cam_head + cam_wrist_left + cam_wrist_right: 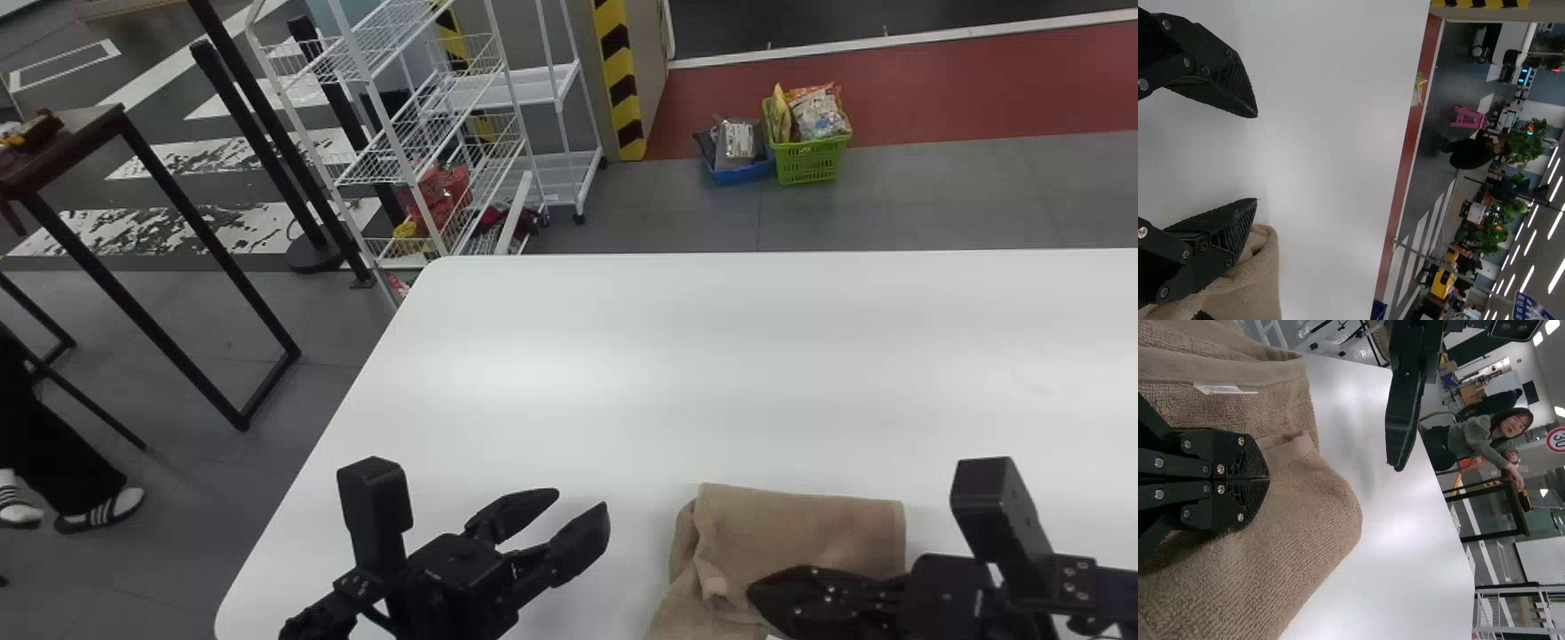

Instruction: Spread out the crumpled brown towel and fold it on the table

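Head view, background: white wire rack [404,169] with red bag [442,191] on a low shelf, black posts [267,151] next to it, dark side table [67,149] with black frame at far left. Yellow-and-black striped column [620,80] right of rack, then blue bin [742,173] holding packets, just beside green basket [811,160], also with packets, near red floor strip [978,102]. Wrist views: pink stool [1467,118], leafy plants [1481,235] and striped floor area in the left one, round red-rimmed sign [1557,440] in the right.
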You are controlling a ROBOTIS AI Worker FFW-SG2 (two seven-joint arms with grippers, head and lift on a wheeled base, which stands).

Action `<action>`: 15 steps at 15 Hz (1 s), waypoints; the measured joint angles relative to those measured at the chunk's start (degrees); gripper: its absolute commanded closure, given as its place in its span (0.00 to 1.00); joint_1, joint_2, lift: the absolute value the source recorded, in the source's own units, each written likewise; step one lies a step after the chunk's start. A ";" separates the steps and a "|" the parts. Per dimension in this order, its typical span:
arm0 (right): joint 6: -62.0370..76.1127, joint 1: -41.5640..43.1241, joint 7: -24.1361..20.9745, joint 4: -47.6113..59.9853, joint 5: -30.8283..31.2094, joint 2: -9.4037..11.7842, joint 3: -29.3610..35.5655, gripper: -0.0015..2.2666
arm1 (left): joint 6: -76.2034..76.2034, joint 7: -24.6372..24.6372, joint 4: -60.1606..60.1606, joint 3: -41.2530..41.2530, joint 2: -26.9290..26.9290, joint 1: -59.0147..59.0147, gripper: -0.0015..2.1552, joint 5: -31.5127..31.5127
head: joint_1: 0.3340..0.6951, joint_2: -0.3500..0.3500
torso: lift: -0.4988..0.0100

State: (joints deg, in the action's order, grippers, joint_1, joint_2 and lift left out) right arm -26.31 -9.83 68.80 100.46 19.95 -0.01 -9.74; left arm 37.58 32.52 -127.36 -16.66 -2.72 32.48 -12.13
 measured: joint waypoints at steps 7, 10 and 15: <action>0.04 1.39 0.89 0.67 -0.81 0.05 2.06 0.83 | 0.36 0.00 -0.26 0.17 0.00 -0.22 0.21 0.00 | 1.00 1.00 | 0.73; -3.16 -1.92 2.69 9.67 -4.23 0.02 3.58 0.81 | 1.20 0.00 -1.34 0.11 0.04 -0.14 0.21 -0.20 | 1.00 1.00 | 0.73; -5.75 -6.36 2.59 21.47 -9.98 0.01 8.71 0.00 | 2.58 -0.08 -4.15 0.39 0.23 0.41 0.21 -1.34 | 1.00 0.93 | 0.73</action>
State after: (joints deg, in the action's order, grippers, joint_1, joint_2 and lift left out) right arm -32.06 -16.20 71.38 121.94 9.97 0.00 -1.03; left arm 40.16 32.44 -131.51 -16.27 -2.50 32.89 -13.47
